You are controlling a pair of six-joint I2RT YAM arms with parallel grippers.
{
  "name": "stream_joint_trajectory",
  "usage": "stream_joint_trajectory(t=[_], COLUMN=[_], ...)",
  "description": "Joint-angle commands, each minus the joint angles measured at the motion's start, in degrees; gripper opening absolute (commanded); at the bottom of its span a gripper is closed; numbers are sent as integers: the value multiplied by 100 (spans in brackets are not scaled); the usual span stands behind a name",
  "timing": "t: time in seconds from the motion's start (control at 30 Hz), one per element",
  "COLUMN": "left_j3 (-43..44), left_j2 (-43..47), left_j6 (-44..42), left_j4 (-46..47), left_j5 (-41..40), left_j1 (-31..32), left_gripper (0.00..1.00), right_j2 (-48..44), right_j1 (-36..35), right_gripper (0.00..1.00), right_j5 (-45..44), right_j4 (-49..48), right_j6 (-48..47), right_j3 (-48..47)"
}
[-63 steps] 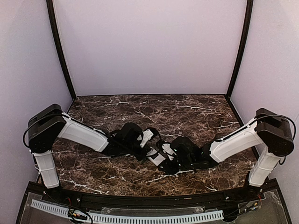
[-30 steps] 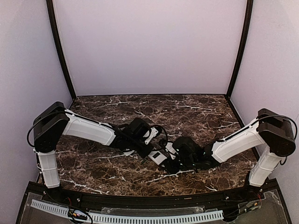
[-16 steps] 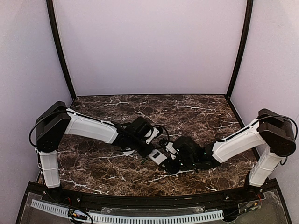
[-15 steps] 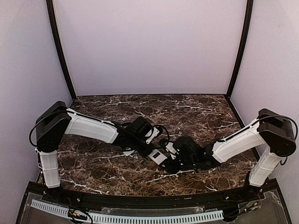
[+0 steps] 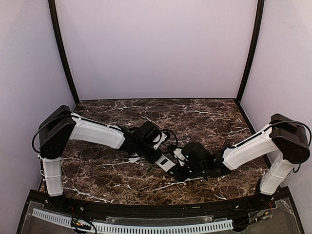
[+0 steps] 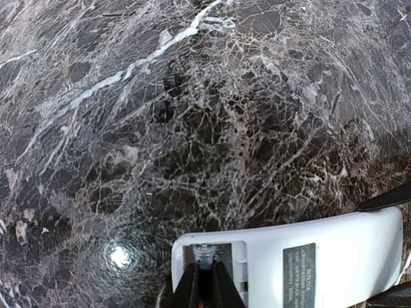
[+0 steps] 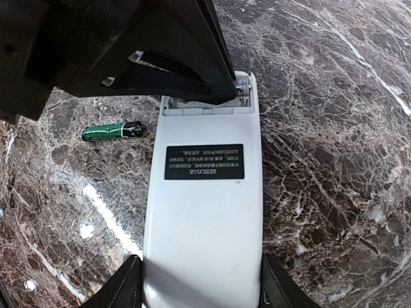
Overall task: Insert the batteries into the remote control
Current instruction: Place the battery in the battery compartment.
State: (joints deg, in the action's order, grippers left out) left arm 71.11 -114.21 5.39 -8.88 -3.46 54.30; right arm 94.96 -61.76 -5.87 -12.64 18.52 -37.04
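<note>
Here the right gripper (image 7: pixel 200 285) clasps the remote control (image 7: pixel 202 212), back up. The left gripper (image 6: pixel 204 282), almost closed, dips into its recess. One battery (image 7: pixel 112 131) lies beside.

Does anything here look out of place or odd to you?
One green battery lies loose on the table beside the remote, not inside it. Otherwise nothing looks spilled or damaged.

Top external: high behind the arm bases (image 5: pixel 52 181), facing forward and down, whole marble table (image 5: pixel 195 114) visible.
Left wrist: close, steeply downward, remote control (image 6: pixel 353 244) at 5 o'clock.
Right wrist: close, remote at 6 o'clock (battery (image 7: pixel 112 131) at 9).
Shared: remote's open end.
</note>
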Motion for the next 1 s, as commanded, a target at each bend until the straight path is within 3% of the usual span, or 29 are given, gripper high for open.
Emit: stream_joint_trajectory(t=[0.0, 0.33, 0.53, 0.97], left_j3=[-412, -347, -340, -109], left_j2=[-583, -552, -229, -40], left_j6=[66, 110, 94, 22], left_j4=[-1703, -1745, -1445, -1109], left_j5=[-1129, -1214, -832, -432], left_j1=[-298, -298, -298, -306], left_gripper=[13, 15, 27, 34], right_j2=[-29, -12, 58, 128], right_j1=[121, 118, 95, -19], right_gripper=[0, 0, 0, 0], right_j5=[-446, -441, -423, -447], right_j4=[1361, 1354, 1358, 1413], right_j6=[195, 180, 145, 46], right_j3=[381, 381, 323, 240])
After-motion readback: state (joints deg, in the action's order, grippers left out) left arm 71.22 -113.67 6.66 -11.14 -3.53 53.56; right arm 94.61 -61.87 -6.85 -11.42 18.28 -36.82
